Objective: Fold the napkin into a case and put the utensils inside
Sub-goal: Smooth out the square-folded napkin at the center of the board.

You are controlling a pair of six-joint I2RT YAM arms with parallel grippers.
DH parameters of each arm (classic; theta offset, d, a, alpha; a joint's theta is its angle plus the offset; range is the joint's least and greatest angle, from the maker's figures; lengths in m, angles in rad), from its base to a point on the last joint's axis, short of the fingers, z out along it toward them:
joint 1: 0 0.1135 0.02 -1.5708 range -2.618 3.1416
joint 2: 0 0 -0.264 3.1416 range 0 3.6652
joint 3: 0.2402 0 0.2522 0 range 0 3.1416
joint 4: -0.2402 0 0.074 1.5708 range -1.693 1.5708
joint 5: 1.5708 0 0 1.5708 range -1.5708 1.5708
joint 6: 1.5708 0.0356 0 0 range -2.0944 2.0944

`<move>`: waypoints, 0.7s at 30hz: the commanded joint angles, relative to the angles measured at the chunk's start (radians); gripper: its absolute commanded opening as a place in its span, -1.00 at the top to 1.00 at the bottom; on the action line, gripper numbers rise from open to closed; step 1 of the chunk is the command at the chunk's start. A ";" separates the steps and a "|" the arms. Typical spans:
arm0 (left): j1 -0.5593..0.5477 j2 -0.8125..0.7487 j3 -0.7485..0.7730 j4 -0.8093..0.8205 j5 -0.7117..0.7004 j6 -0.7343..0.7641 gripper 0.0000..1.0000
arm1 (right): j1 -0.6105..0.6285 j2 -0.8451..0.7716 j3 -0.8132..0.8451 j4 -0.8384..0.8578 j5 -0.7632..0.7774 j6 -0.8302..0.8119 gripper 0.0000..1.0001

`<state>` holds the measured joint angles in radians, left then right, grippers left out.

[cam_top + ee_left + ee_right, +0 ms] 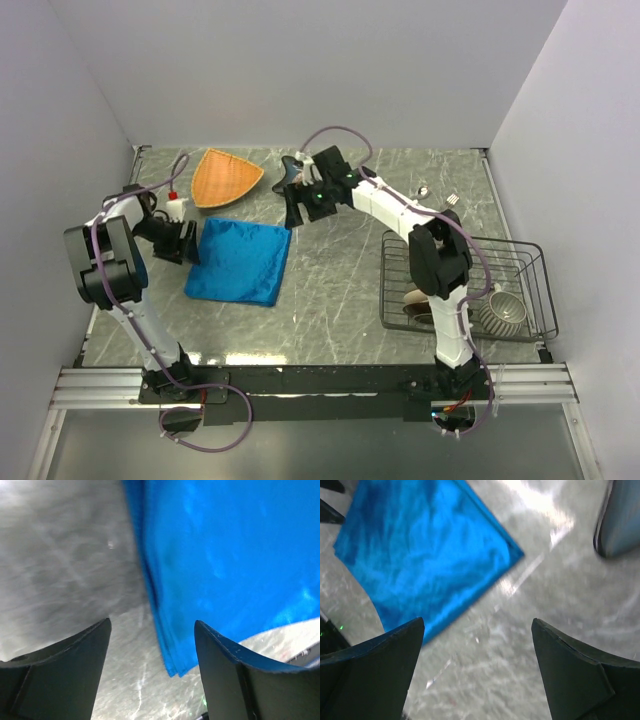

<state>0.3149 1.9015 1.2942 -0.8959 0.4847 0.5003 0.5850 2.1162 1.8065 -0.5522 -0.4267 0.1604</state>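
Top external view: left fingers (pixel 75 660) spread apart and holding nothing, at the left edge of the napkin (pixel 240 262) (layered cloth edge under the gap). Napkin flat on counter (pixel 340 280), left of centre. Right fingers (pixel 375 660) wide apart, empty, above its far right corner. Spoon (pixel 424 189) and fork (pixel 452 200) far right.

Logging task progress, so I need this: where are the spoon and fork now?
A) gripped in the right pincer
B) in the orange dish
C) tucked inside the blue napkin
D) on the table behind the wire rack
D: the utensils lie on the table just beyond the wire rack, well apart from the napkin.
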 commanded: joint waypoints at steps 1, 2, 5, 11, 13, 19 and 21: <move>-0.037 0.013 -0.016 -0.066 0.045 0.098 -0.46 | -0.040 -0.094 -0.093 -0.037 -0.083 0.034 -0.93; -0.043 0.014 -0.018 -0.074 0.052 0.104 -0.45 | -0.048 -0.104 -0.114 -0.043 -0.093 0.030 -0.93; -0.082 0.010 -0.045 -0.100 0.069 0.122 -0.44 | -0.068 -0.125 -0.137 -0.074 -0.101 0.001 -0.93; -0.255 -0.035 -0.116 -0.100 0.069 0.116 -0.43 | -0.094 -0.131 -0.124 -0.112 -0.103 -0.032 -0.93; -0.298 -0.053 -0.127 -0.097 0.090 0.089 -0.43 | -0.097 -0.121 -0.115 -0.124 -0.099 -0.041 -0.93; -0.540 -0.110 -0.141 -0.072 0.179 0.008 -0.44 | -0.103 -0.094 -0.085 -0.155 -0.078 -0.078 -0.93; -0.609 -0.152 -0.136 -0.067 0.205 -0.012 -0.46 | -0.105 -0.090 -0.079 -0.164 -0.073 -0.093 -0.93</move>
<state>-0.1802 1.8420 1.1656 -0.9836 0.5888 0.5282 0.4889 2.0426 1.6726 -0.6815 -0.5137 0.1116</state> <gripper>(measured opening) 0.721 0.963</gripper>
